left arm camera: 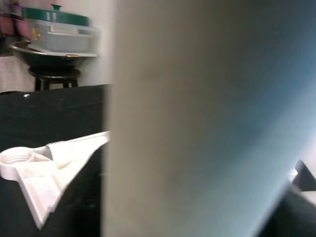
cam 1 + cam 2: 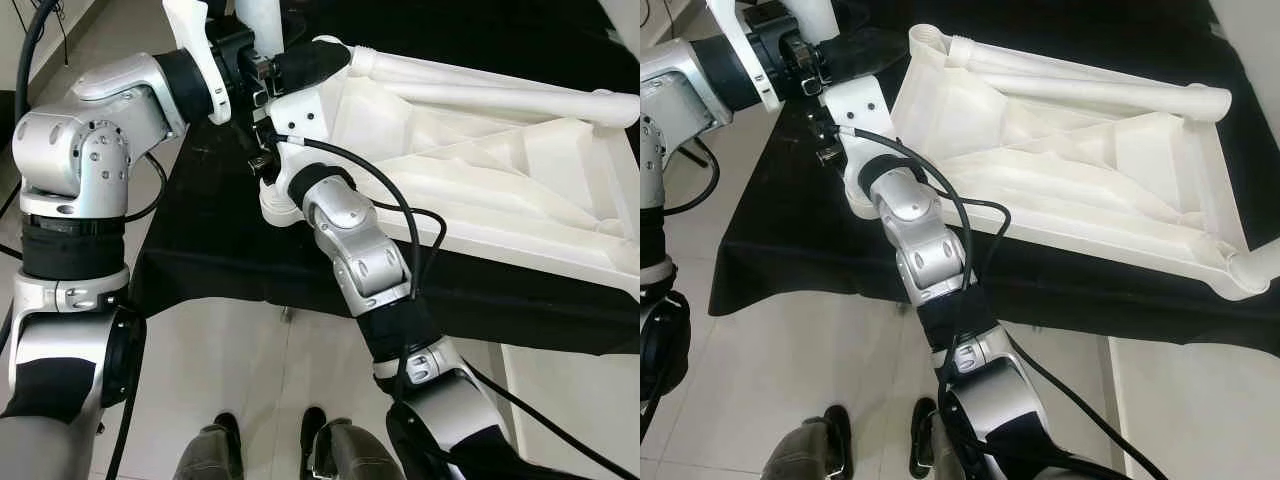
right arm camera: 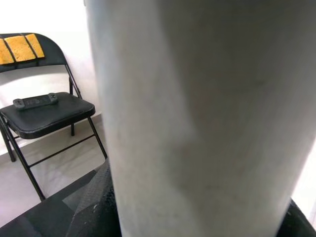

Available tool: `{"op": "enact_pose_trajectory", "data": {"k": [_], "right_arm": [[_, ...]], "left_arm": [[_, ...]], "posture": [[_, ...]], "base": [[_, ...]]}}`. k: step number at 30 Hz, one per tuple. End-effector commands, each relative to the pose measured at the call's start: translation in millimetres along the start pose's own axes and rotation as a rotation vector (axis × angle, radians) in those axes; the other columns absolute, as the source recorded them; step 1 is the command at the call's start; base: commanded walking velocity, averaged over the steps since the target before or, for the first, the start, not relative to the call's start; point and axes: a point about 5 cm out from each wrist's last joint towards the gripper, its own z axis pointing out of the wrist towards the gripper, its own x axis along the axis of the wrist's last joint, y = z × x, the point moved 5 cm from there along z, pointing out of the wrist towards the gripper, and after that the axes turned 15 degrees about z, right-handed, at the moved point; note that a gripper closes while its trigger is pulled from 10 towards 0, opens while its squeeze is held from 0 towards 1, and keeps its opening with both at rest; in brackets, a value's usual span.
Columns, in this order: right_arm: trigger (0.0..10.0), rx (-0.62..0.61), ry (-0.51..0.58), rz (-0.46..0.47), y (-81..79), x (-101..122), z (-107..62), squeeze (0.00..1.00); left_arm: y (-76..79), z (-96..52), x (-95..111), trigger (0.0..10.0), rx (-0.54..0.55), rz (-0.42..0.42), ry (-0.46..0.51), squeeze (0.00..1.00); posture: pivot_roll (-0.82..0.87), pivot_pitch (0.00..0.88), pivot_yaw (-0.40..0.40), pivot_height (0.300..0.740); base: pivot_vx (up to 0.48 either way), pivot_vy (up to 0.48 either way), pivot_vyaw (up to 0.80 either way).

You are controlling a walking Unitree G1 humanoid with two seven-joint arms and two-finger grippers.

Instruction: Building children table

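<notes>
A black cloth (image 2: pixel 790 250) covers a low surface on a pale tiled floor, and on it the white tabletop (image 2: pixel 1080 170) lies upside down, ribs facing up. One loose white leg (image 2: pixel 500 98) rests across its far edge, from about 10 to 2 o'clock. At the 8 o'clock corner both arms meet around an upright white leg (image 2: pixel 262 22). The left gripper (image 2: pixel 262 68) reaches in from 9 o'clock and the right gripper (image 2: pixel 268 140) from 6 o'clock; the leg looms close in both wrist views, yet I cannot tell whether either pair of fingers is clamped on it. A threaded corner socket (image 1: pixel 17 157) lies nearby. The step in hand seems to be seating a leg in a socket; next it likely needs the leg held plumb and turned into the thread. A black folding chair (image 3: pixel 44 116) stands beyond
</notes>
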Motion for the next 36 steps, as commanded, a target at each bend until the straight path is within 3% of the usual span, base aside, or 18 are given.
{"op": "enact_pose_trajectory", "data": {"k": [1,12,13,14,17,18,23,25,26,27,28,31,32,34,36], "right_arm": [[0.0,-0.034,-0.187,0.067,-16.9,-48,-6.4,0.00],[0.0,-0.101,-0.207,0.101,-14.1,-54,-15.3,0.00],[0.9,-0.104,-0.207,0.112,-13.2,-53,-14.6,0.00],[10.0,-0.102,-0.212,0.115,-12.5,-53,-14.0,0.00],[10.0,-0.101,-0.209,0.123,-9.3,-50,-11.9,0.00],[10.0,-0.094,-0.199,0.148,-5.1,-45,-8.7,1.00],[10.0,-0.055,-0.152,0.172,1.5,-29,-1.1,1.00],[10.0,0.141,-0.114,0.203,-6.4,-9,7.9,1.00],[10.0,0.141,-0.114,0.203,-6.4,-9,7.9,1.00],[10.0,0.341,-0.102,0.209,-16.4,7,9.8,0.45],[10.0,0.439,-0.097,0.181,-22.5,14,8.5,0.00],[10.0,0.494,-0.094,0.162,-25.9,17,7.3,0.00],[10.0,0.580,-0.090,0.165,-32.0,23,5.0,0.00],[10.0,0.580,-0.090,0.165,-32.0,23,5.0,0.00],[10.0,0.681,-0.088,0.175,-39.1,33,4.9,0.00]], "left_arm": [[40.4,16.5,10,0.0,-0.205,0.003,0.047,0.00],[44.9,16.6,11,0.0,-0.247,0.001,0.056,0.00],[46.4,16.7,10,0.0,-0.257,0.002,0.057,0.00],[48.2,16.7,10,0.0,-0.268,0.002,0.056,0.00],[49.8,16.8,10,0.0,-0.278,0.004,0.054,0.00],[51.5,16.8,9,0.0,-0.290,0.006,0.051,0.00],[54.0,16.7,8,0.0,-0.310,0.010,0.045,0.00],[56.7,16.5,7,0.0,-0.335,0.012,0.037,0.00],[56.7,16.5,7,0.0,-0.335,0.012,0.037,0.00],[59.5,15.7,5,0.0,-0.362,0.017,0.024,0.00],[61.4,15.0,5,0.0,-0.380,0.016,0.021,0.00],[62.7,14.5,4,0.0,-0.391,0.015,0.019,0.00],[64.3,13.7,4,0.0,-0.407,0.015,0.015,0.00],[64.3,13.7,4,0.0,-0.407,0.015,0.015,0.00],[67.1,12.7,2,0.0,-0.431,0.015,0.009,0.00]], "posture": [[-0.16,0.281,-0.090,0.740],[-0.16,0.274,-0.080,0.740],[-0.16,0.272,-0.078,0.740],[-0.16,0.272,-0.078,0.740],[-0.15,0.271,-0.075,0.740],[-0.15,0.271,-0.075,0.740],[-0.15,0.272,-0.074,0.740],[-0.14,0.275,-0.069,0.740],[-0.14,0.275,-0.069,0.740],[-0.14,0.276,-0.067,0.740],[-0.14,0.275,-0.065,0.740],[-0.14,0.275,-0.065,0.740],[-0.14,0.277,-0.064,0.740],[-0.14,0.277,-0.064,0.740],[-0.13,0.281,-0.059,0.740]], "base": [[0.000,0.000,0.00],[0.000,0.000,0.00],[0.000,0.000,0.00],[0.000,0.000,0.00],[0.000,0.000,0.00],[0.000,0.000,0.00],[0.000,0.000,0.00],[0.000,0.000,0.00],[0.000,0.000,0.00],[0.000,0.000,0.00],[0.000,0.000,0.00],[0.000,0.000,0.00],[0.000,0.000,0.00],[0.000,0.000,0.00],[0.000,0.000,0.00]]}}
